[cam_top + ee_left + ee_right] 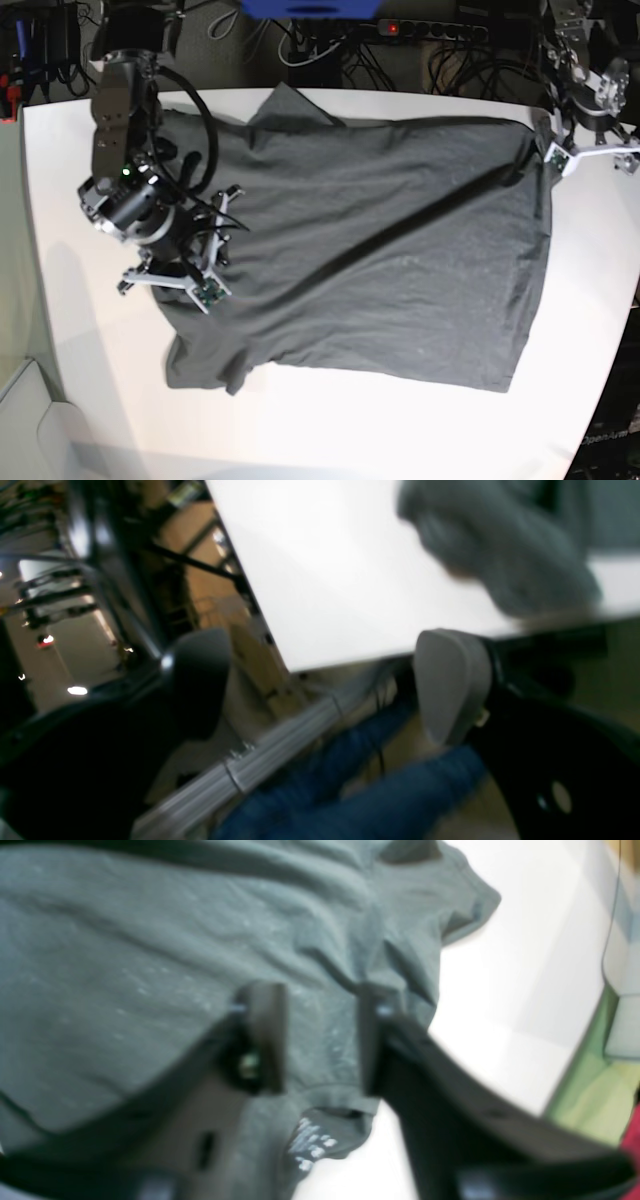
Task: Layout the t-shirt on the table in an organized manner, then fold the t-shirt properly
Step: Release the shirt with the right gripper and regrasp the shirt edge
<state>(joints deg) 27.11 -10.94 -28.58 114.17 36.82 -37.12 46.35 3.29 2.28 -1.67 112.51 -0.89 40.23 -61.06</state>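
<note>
The dark grey t-shirt (380,250) lies spread across the white table (330,430), collar end towards the base view's left and hem towards its right. My right gripper (170,285) hovers over the collar end. In the right wrist view its two dark fingers (262,1035) stand apart over the t-shirt (125,965), with flat fabric and a white neck label showing in the gap of the gripper (320,1037). My left gripper (592,155) sits off the shirt's far right corner. It (325,685) is open wide and empty, with the t-shirt (500,545) beyond it on the table (340,580).
A power strip (420,30) and tangled cables lie past the table's far edge. Below the table edge in the left wrist view are a metal rail (280,750) and blue-jeaned legs (380,790). A pale box (30,430) stands off the near left corner.
</note>
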